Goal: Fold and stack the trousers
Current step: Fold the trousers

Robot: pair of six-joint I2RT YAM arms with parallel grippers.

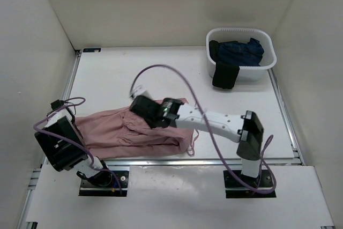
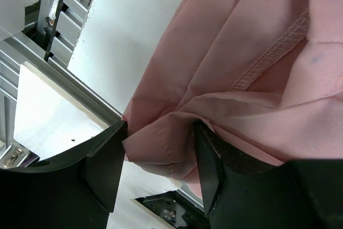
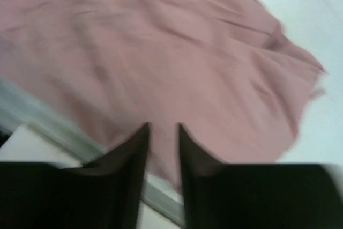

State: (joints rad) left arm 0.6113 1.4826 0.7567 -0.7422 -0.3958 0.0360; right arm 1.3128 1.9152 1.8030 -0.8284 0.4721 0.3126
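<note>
Item 1, left gripper (image 2: 158,167), at 8 o'clock on the table (image 1: 107,73), nearest you: fingers part open around a bunched corner of cloth, which touched both pads.

Item 2, the trousers (image 1: 123,132): dusty pink, lying crumpled in a long band from 8 o'clock towards 6 o'clock, close along the near edge. One end was between your left fingers.

Item 3, right gripper (image 3: 162,143), over the middle of the trousers: fingers drawn nearly together with a narrow slit between them. The wrist view was blurred, so you could not tell whether cloth was pinched.

Item 4, basket (image 1: 268,63), at 1 o'clock, well apart from the trousers: it held a navy garment (image 1: 241,52), with a black garment (image 1: 224,76) hanging over its near wall.

Handling note: the step looked like spreading the trousers flat before folding. You would do best to take a firm hold of an edge with the right, keep the left corner low, and draw the two apart evenly so the thin cloth lay smooth.
</note>
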